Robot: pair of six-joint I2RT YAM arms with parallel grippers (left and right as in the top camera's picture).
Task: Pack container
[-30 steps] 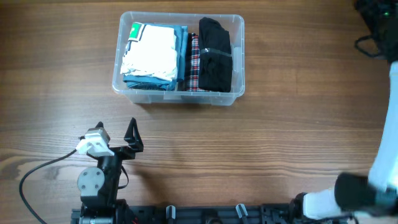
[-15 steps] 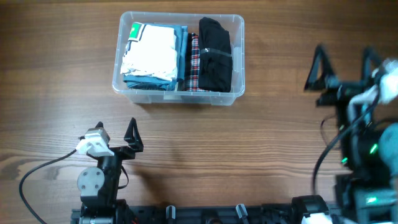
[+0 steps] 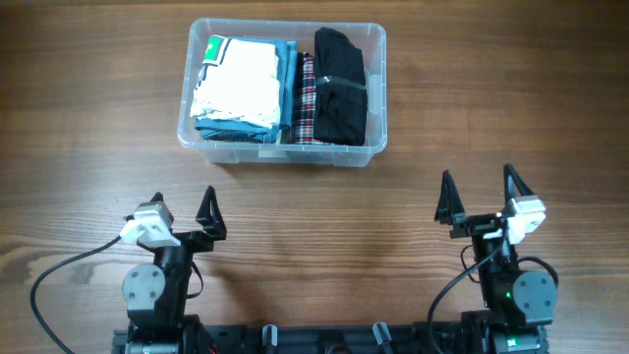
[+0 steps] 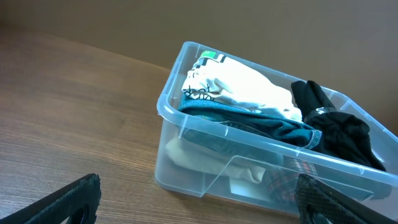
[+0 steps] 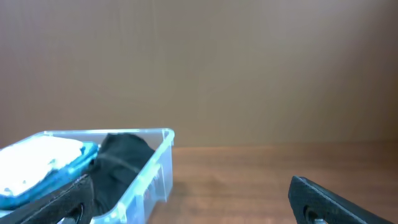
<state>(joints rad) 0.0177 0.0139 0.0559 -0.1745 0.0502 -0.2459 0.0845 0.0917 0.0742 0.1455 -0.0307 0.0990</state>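
The clear plastic container (image 3: 375,90) stands at the back middle of the table. It holds a white folded garment (image 3: 236,79) on blue cloth, a red plaid piece (image 3: 306,98) and a black garment (image 3: 340,87). It also shows in the left wrist view (image 4: 186,177) and the right wrist view (image 5: 158,174). My left gripper (image 3: 183,208) is open and empty near the front left. My right gripper (image 3: 482,195) is open and empty near the front right. Both are well short of the container.
The wooden table (image 3: 472,88) spreads around the container. A black cable (image 3: 49,275) loops at the front left by the left arm's base. The back right corner is bare.
The right arm has swung in from the far right and settled at the front right, gripper open. The left arm and the container have not moved.
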